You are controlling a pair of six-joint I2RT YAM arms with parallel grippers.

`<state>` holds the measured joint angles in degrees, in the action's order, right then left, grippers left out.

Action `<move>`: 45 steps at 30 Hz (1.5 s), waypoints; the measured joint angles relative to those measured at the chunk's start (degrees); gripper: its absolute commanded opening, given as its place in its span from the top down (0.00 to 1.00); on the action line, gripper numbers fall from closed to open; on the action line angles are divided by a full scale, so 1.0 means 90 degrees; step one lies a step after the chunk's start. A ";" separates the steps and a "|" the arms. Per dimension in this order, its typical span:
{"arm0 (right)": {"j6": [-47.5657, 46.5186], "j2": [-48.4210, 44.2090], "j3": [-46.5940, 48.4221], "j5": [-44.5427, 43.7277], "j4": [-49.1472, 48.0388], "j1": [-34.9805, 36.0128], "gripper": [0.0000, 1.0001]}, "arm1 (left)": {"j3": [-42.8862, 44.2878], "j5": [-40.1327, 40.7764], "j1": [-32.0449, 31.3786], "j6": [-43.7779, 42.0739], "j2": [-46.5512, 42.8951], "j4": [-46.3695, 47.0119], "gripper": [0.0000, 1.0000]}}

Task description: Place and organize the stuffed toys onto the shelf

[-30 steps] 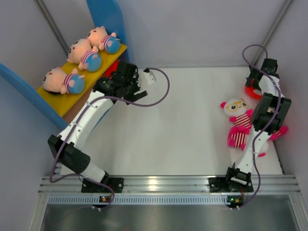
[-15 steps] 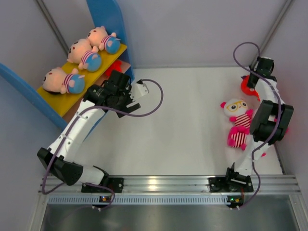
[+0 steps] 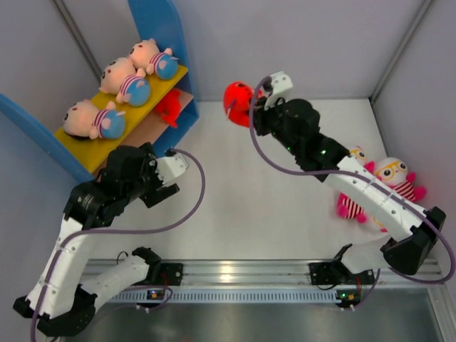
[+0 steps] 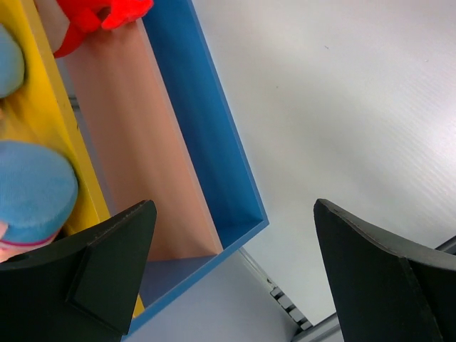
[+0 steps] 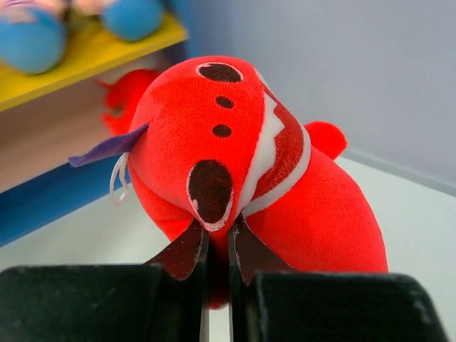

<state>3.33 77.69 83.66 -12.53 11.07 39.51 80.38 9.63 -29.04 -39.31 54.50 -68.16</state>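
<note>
- The left arm is made of smooth white tube-like links, joined by chunky black housings.
- The right arm is the same make, with white shells and black joint blocks.
- A thin purple left cable runs along the left arm, and a matching purple right cable runs along the other.
- Each arm stands on a black block: the left base and the right base.
- A small white housing caps the right wrist.
- The left hand has two broad, matte-black fingers with wedge-shaped ends.
- The right hand is also black, blocky at the root and narrowing to thin dark tips.
</note>
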 measured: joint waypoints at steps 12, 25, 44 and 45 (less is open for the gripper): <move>0.1122 0.1651 -0.0141 -0.0109 -0.0525 0.3271 1.00 | -0.1171 -0.0265 0.0027 0.0027 -0.2040 -0.0192 0.02; 0.1574 0.2290 0.0814 -0.0384 -0.0517 0.3623 1.00 | -0.1741 -0.0277 0.0061 0.0143 -0.2458 0.0175 0.02; 0.1588 0.2467 0.0789 0.0408 -0.0794 0.3616 1.00 | -0.1375 -0.0741 0.0061 0.0498 -0.2596 0.0325 0.02; 0.1579 0.2361 0.0663 0.0474 -0.0816 0.3594 1.00 | -0.1341 -0.0738 0.0061 0.0498 -0.2472 0.0393 0.02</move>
<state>17.54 98.94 89.62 -8.27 3.73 71.85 68.31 2.98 -28.49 -34.83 32.25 -64.62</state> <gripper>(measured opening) 0.054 0.984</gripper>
